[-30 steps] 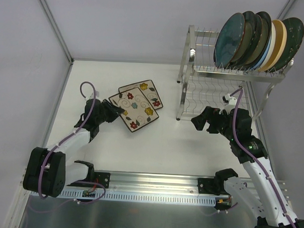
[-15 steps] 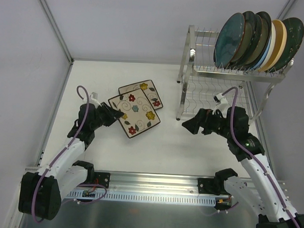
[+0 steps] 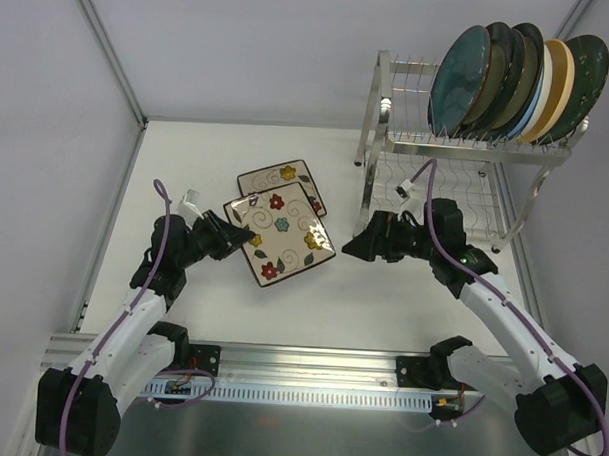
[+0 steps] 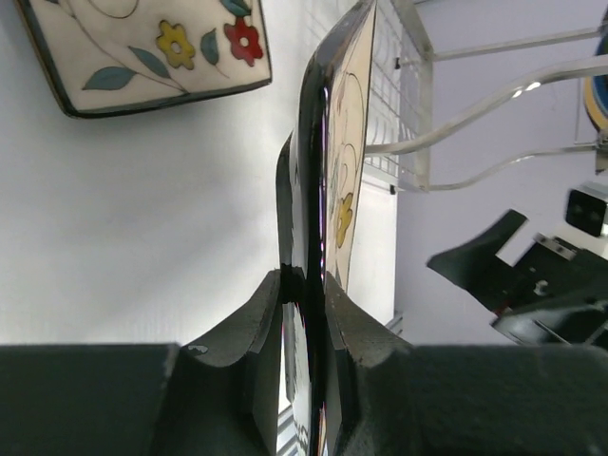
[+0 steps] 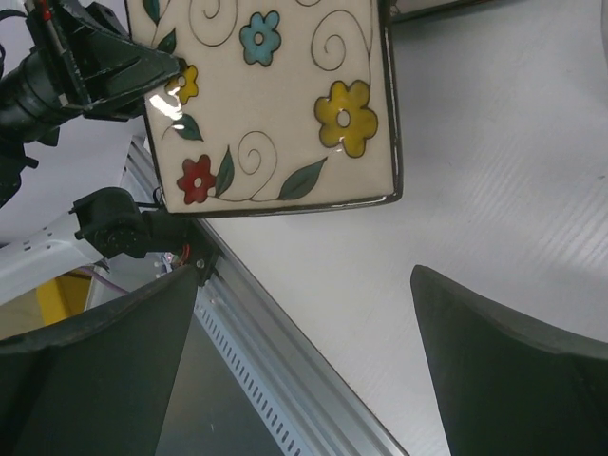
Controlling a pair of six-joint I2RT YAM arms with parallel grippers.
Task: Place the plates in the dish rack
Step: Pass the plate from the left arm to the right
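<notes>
My left gripper is shut on the left edge of a square cream floral plate and holds it lifted above the table; in the left wrist view the plate stands edge-on between my fingers. A second square floral plate lies flat behind it and also shows in the left wrist view. My right gripper is open and empty just right of the held plate, which shows in the right wrist view. The silver dish rack stands at the back right with several round plates upright on its upper shelf.
The rack's lower shelf is behind my right arm. An aluminium rail runs along the near table edge. White walls close the left and back sides.
My left gripper has lifted the floral plate higher. My right gripper has moved left toward the plate's right edge.
</notes>
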